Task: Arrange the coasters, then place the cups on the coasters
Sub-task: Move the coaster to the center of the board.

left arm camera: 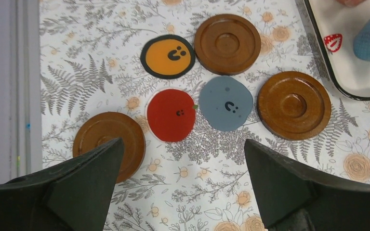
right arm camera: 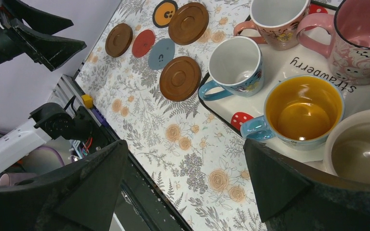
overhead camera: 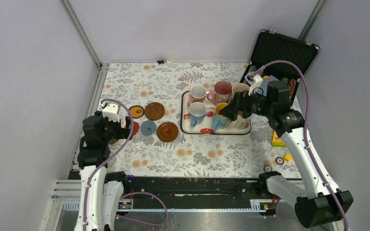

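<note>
The left hand is wide apart, with the red coaster just ahead of it. The right hand is apart too, near the blue cup.

Illumination: even, diffuse and moderately bright in all three views. Shadows: soft, short, faint-edged. Glare: small highlights inside the glazed blue cup; a dull sheen on the dark brown coaster. Focus: the patterned tabletop is crisp in the wrist views, while the black fingers of the left gripper are soft and nearly featureless. Top view: coarser detail, with a cool lilac cast on the walls.
</note>
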Robot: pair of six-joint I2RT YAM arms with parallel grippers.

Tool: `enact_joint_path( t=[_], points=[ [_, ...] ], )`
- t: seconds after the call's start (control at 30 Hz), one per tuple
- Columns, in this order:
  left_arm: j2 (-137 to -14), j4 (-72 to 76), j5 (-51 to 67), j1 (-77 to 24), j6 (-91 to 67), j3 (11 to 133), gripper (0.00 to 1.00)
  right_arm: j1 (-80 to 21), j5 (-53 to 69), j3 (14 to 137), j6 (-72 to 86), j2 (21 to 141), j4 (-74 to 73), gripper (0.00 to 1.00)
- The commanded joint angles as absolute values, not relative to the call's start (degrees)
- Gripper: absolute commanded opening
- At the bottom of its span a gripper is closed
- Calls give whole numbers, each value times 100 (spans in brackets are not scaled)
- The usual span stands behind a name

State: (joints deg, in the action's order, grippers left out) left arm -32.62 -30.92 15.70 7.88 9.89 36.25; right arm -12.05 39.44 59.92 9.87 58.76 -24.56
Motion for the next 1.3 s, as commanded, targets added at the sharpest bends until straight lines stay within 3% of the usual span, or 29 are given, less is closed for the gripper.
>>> enact_joint_path(
  t=[0.0,1.27],
  points=[
    [-3314,-3100,1912,841,1085,3919,99,-1248,3787,5997,923,5739,-2257,98],
    [-3202,-3149,2238,1181,1068,3911,99,-1239,3045,6296,798,6012,-2604,98]
  ],
)
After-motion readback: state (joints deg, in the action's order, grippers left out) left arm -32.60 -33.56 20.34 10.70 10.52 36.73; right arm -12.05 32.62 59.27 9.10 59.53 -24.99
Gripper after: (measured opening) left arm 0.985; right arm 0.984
